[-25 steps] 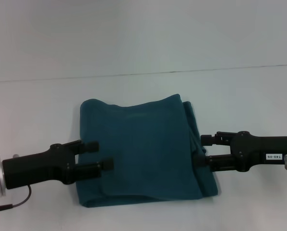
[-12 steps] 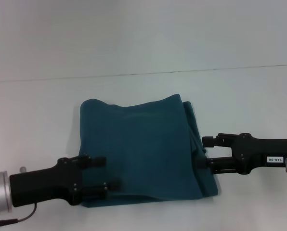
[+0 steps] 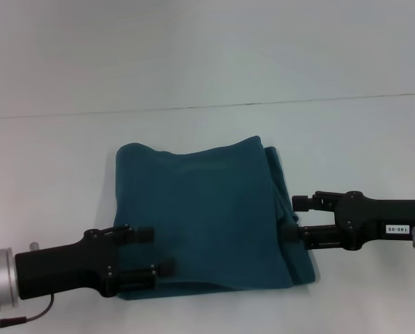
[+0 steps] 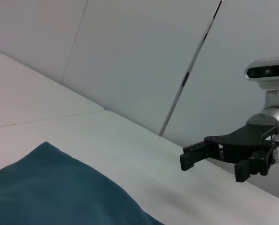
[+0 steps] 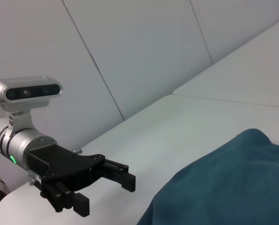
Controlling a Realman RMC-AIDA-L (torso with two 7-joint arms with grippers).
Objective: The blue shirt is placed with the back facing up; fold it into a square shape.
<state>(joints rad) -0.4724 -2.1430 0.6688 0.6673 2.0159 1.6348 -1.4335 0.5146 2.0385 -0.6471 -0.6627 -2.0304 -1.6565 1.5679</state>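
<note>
**A:** What does the head camera give you?

**B:** The blue shirt [image 3: 204, 216] lies folded into a rough rectangle on the white table [image 3: 61, 167], plain side up, with a thicker stack of layers along its right edge. My left gripper [image 3: 154, 252] sits at the shirt's near left corner, its fingers spread apart, one above the cloth's edge and one closer to the near hem. My right gripper [image 3: 296, 217] is at the right edge, about halfway along, fingers parted too, their tips well above the fabric. Neither one is pinching cloth.

**A:** And your left wrist camera?

**B:** It shows a corner of the shirt [image 4: 60, 187] lying on the table [image 4: 144, 164], and across it my right gripper [image 4: 212, 161], fingers held apart with nothing between them.

**A:** The right wrist camera?

**B:** Much the same, mirrored: a bulging edge of the shirt [image 5: 223, 183] on the table [image 5: 177, 122], and beyond it my left gripper [image 5: 106, 190], unclenched and empty.
</note>
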